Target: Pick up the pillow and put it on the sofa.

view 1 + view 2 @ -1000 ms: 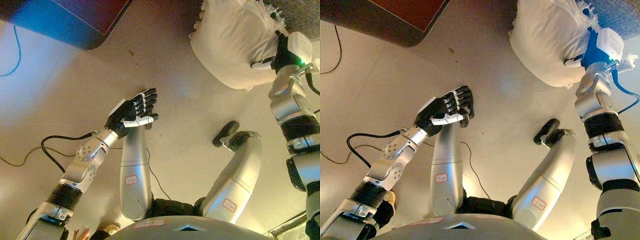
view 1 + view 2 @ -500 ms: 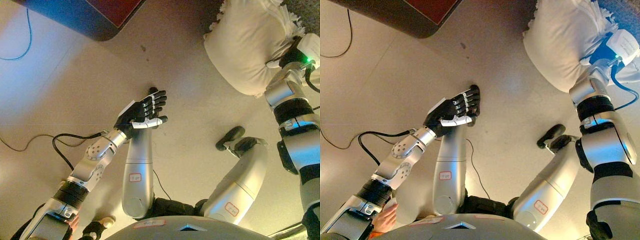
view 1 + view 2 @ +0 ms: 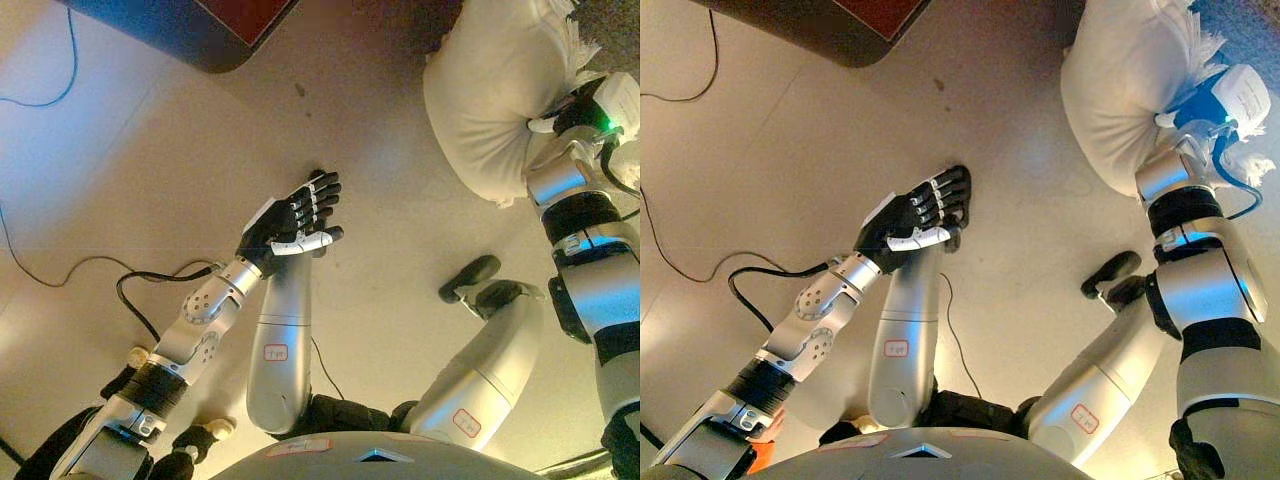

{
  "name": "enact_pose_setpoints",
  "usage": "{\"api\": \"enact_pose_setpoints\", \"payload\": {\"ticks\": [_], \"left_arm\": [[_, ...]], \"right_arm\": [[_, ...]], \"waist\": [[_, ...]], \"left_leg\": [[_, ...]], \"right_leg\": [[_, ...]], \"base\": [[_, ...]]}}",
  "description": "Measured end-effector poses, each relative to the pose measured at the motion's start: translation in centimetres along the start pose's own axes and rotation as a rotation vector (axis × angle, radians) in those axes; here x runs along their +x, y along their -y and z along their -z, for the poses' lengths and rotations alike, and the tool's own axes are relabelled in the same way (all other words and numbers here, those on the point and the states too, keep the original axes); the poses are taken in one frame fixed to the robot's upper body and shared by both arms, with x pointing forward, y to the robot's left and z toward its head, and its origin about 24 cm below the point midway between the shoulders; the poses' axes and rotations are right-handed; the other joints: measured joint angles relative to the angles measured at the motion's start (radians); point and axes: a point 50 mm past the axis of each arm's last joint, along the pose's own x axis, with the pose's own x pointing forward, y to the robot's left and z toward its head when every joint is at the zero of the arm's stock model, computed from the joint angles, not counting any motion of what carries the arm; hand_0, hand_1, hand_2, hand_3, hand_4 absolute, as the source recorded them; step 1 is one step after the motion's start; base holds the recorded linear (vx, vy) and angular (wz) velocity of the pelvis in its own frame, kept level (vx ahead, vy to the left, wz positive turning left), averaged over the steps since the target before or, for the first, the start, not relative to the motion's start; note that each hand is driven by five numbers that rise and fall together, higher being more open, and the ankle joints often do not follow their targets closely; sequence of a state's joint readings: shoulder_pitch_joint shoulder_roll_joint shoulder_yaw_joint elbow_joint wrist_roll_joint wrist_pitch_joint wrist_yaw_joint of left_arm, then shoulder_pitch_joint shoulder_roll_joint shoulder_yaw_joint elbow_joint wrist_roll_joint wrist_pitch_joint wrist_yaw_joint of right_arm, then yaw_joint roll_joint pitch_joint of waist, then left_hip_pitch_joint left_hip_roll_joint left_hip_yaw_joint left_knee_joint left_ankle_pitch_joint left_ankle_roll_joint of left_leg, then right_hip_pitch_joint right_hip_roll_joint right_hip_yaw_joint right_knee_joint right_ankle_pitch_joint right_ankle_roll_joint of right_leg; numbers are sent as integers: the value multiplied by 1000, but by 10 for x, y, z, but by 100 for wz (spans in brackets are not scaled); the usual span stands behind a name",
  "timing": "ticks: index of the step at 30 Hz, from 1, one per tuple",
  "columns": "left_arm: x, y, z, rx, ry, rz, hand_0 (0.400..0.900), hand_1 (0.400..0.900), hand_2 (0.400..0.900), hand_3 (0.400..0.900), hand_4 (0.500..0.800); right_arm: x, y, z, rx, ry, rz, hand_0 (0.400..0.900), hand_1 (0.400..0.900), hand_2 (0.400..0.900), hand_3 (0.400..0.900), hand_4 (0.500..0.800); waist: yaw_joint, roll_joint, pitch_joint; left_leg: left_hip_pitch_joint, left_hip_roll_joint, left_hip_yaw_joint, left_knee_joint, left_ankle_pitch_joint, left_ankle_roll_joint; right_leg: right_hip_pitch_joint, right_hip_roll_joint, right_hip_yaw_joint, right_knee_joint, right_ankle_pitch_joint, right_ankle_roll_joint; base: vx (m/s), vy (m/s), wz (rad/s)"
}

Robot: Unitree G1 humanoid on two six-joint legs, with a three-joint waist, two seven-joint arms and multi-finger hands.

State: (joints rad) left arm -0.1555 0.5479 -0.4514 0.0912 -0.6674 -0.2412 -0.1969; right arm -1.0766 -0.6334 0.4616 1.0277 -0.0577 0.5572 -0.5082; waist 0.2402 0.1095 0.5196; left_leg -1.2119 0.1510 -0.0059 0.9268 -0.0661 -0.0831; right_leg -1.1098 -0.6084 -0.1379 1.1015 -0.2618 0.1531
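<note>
The plump cream fabric pillow with a fringed edge (image 3: 500, 95) is at the far right, still on the pale floor (image 3: 150, 180), gripped by the right hand (image 3: 572, 108), whose fingers curl into its side. The left hand (image 3: 297, 215) hangs empty at centre, fingers loosely straight. Lifting the pillow and placing it on the sofa remain, and no sofa is clearly identifiable.

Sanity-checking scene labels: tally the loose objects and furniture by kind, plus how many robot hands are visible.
Pillow: 1, cream with a fringe, gripped at its right edge
Dark furniture piece with red top: 1, at the top edge
Robot hands: 2, left hand free over the floor, right hand on the pillow
Total: 4
</note>
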Motion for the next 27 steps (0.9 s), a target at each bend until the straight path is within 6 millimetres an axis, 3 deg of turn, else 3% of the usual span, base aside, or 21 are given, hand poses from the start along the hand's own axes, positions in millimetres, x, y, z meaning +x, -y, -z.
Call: {"api": "enact_pose_setpoints", "payload": {"ticks": [7, 9, 15, 21, 27], "left_arm": [[-2, -2, 4, -36, -7, -55, 900, 900, 900, 900, 800], [-2, -2, 6, -60, -4, -86, 900, 900, 900, 900, 800], [-7, -18, 2, -90, 25, -221, 900, 900, 900, 900, 800], [-18, -39, -2, -83, 5, -367, 900, 900, 900, 900, 800], [-28, -43, 11, -81, -99, -437, 900, 900, 900, 900, 800]], "right_arm": [[-6, -14, 1, 91, -10, -35, 400, 400, 400, 400, 500], [-11, -22, 4, 101, 18, -54, 400, 400, 400, 400, 500], [-48, -56, 29, 134, 163, -148, 400, 400, 400, 400, 500], [-95, -71, 39, 193, 332, -211, 400, 400, 400, 400, 500], [-129, -65, 50, 268, 459, -227, 400, 400, 400, 400, 500]], "waist": [[20, 1, 0], [24, 1, 0], [45, -7, 1], [6, -91, -6], [-31, -182, -36]], "left_leg": [[85, -13, -19, -130, 47, -13], [133, -11, -19, -182, 61, -20], [336, 29, -24, -322, 84, -45], [584, 86, -12, -496, 112, -72], [831, 127, 69, -654, 130, -82]], "right_leg": [[104, 4, -75, -98, 17, -7], [164, 13, -108, -152, 32, 6], [408, 78, -209, -330, 73, 18], [667, 170, -283, -536, 125, 16], [910, 269, -287, -798, 226, 26]], "base": [[24, -17, -3], [50, -92, -9], [73, -133, -13], [91, -82, -18], [113, 65, -23]]}}
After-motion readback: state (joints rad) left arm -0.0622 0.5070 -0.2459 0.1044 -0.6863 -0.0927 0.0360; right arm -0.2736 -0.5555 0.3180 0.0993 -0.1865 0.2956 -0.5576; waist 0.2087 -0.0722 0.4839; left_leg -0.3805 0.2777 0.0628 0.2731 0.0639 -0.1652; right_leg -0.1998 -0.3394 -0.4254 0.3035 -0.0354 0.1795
